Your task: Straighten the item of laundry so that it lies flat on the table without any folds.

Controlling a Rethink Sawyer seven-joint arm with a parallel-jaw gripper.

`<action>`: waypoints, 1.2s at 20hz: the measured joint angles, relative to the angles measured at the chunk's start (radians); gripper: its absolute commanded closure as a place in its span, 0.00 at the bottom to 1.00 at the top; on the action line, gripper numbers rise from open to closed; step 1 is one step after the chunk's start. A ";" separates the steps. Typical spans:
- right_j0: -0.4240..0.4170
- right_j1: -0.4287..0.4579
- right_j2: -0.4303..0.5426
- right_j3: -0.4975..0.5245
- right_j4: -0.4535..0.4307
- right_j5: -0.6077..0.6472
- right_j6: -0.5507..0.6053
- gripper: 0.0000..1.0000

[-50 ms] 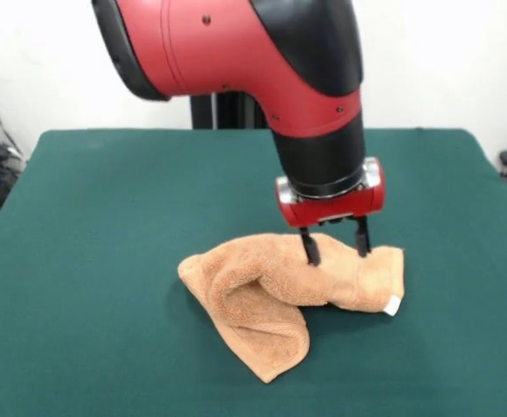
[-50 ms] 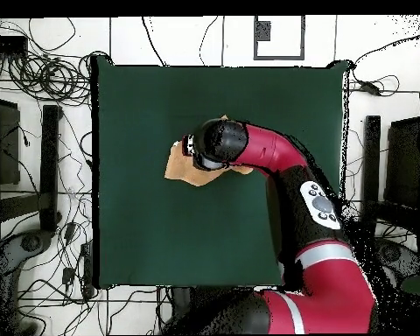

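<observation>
The item of laundry (image 1: 279,300) is an orange-tan terry towel, crumpled and folded over itself near the middle of the green table (image 1: 106,261). A small white tag (image 1: 393,305) shows at its right corner. My gripper (image 1: 336,245) hangs at a slight tilt over the towel's right part, fingers apart, tips touching or pressing into the cloth. In the overhead view the arm covers most of the towel (image 2: 180,166); only its left part shows, and the gripper itself is partly visible there.
The table's edges (image 2: 98,175) are ringed by floor with cables and dark equipment. My red arm (image 2: 292,184) crosses the table's right half in the overhead view.
</observation>
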 measured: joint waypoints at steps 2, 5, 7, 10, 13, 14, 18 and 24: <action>-0.009 0.007 0.025 0.000 0.000 0.020 0.000 0.00; -0.011 0.010 0.037 0.000 0.000 0.037 0.000 0.00; -0.012 0.009 0.053 0.000 -0.001 0.068 0.000 0.00; -0.012 0.003 0.072 -0.003 -0.003 0.154 0.000 0.00; -0.012 -0.002 0.080 -0.017 -0.006 0.236 0.000 0.00; -0.012 -0.004 0.081 -0.029 -0.011 0.271 0.000 0.00; -0.012 -0.013 0.086 -0.072 -0.028 0.390 0.000 0.00; -0.024 -0.028 0.089 -0.129 -0.056 0.440 0.000 0.00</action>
